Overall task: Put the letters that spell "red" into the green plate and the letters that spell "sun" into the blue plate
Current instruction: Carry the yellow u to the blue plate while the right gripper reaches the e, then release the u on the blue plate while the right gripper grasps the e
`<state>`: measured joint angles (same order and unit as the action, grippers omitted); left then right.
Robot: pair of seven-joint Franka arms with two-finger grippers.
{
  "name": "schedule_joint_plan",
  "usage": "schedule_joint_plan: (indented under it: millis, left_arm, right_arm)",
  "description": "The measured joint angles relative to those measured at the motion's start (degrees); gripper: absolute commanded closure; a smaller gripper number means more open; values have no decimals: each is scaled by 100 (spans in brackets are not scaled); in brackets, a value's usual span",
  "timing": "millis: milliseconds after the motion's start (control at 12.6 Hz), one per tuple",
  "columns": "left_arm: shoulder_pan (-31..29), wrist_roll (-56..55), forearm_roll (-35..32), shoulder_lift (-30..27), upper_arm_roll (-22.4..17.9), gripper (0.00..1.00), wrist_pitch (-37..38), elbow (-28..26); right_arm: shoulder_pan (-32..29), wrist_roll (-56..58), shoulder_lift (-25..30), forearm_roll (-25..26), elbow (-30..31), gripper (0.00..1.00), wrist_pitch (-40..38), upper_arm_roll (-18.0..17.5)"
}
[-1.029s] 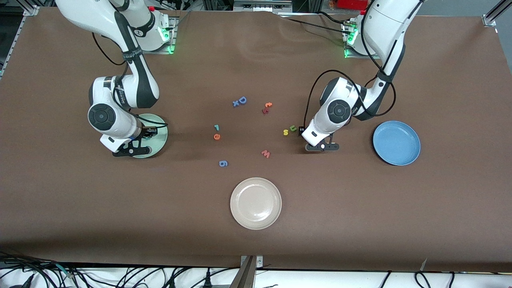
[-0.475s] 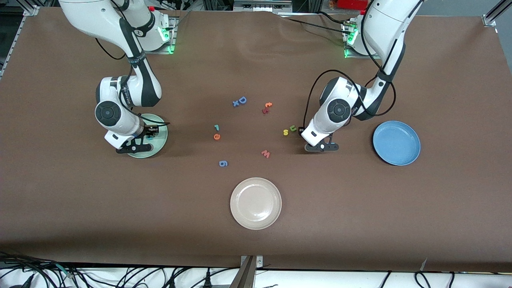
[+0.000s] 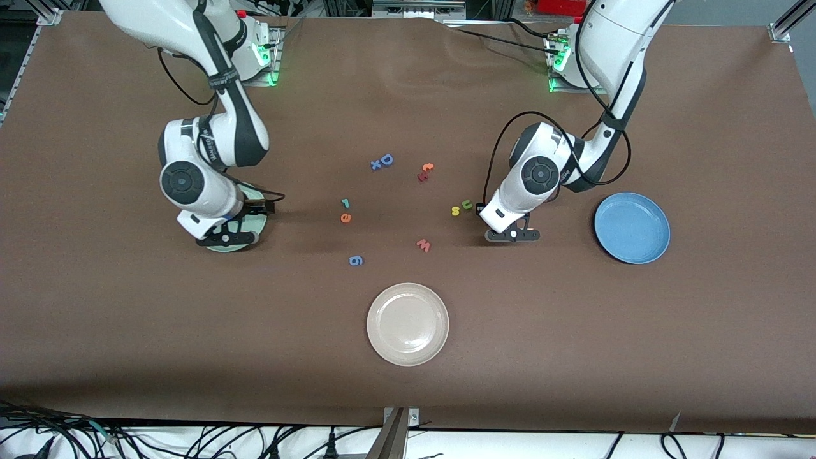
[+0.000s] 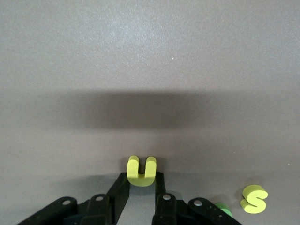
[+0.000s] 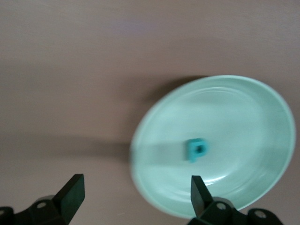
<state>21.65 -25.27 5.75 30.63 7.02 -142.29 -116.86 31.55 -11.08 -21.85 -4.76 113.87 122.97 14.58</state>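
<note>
My left gripper (image 4: 140, 177) is low over the table, shut on the yellow "n" (image 4: 141, 171) at its fingertips. The yellow "s" (image 3: 456, 210) and green "u" (image 3: 467, 204) lie on the table just beside it. The blue plate (image 3: 631, 227) sits toward the left arm's end. My right gripper (image 5: 136, 187) stands open over the edge of the green plate (image 5: 234, 117). The teal "d" (image 5: 197, 149) lies in that plate. The teal "r" (image 3: 345, 203) and orange "e" (image 3: 345, 218) lie mid-table.
A cream-white plate (image 3: 408, 324) sits nearest the front camera. The blue "D" and "x" (image 3: 382, 161), an orange "t" with a dark red letter (image 3: 425, 172), a reddish "w" (image 3: 423, 245) and a blue "g" (image 3: 356, 260) are scattered mid-table.
The right arm's hand has shifted across the green plate toward the table's middle. The left arm has hardly moved.
</note>
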Motion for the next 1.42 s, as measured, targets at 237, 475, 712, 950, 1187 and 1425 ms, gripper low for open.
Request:
schedule_joint_plan:
  millis: [237,475,712,950,1187,1425]
  left_arm:
    - [2,0,-3,-9,-55,84,-65,3]
    - [-24,78,-5,-33,-210,83,-143,49]
    - [-232,887,-13,-299,-489,82,-24,116]
    - [-889,2266,-14,-654,-627,82,137,120]
    - [-1344,3719,-20,-762,-985,82,230,93]
    - [-1762,4858,-20,-760,-1180,81,234,-13]
  right_arm:
    - [81,-445,-44,0,-301,0,-146,-429]
    - [185,-488,-423,0,-876,0,-146,-542]
    - [318,-542,-872,-1,-1298,1,184,-723]
    - [639,-1077,-1218,-1,-1326,44,780,-767]
    - [867,-1488,-1405,-1,-1324,47,878,-772]
    - [926,-1633,-1537,-1,-1300,51,921,-772]
